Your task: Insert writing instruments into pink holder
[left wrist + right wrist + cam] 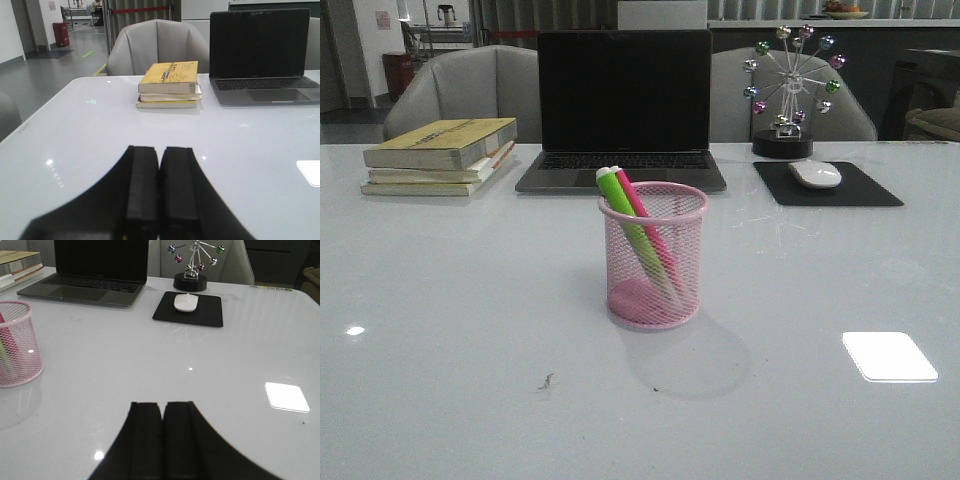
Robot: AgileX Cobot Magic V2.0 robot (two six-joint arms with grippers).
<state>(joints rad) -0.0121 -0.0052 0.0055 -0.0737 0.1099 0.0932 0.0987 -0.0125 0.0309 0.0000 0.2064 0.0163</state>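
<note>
A: How far along does this look?

B: Done, I'd say. In the middle of the front view the pink holder (653,256) stands upright on the table (440,300), and both markers are inside it, the green marker (632,232) and the pink marker (646,222), leaning together toward the upper left with their tops over the rim. No other pen shows on the table, so nothing seems left to insert

A: And the claws?

B: Both are clenched with nothing between the fingers. The left gripper (159,192) sits at the bottom centre of its wrist view, jaws pressed together. The right gripper (163,440) is the same in its own view

A: Where's the holder relative to them?

B: Well apart from the right claw, at the left edge of its frame (15,345). The left wrist view doesn't show it, only books (168,84) and a laptop (260,55) in its upper half
</note>
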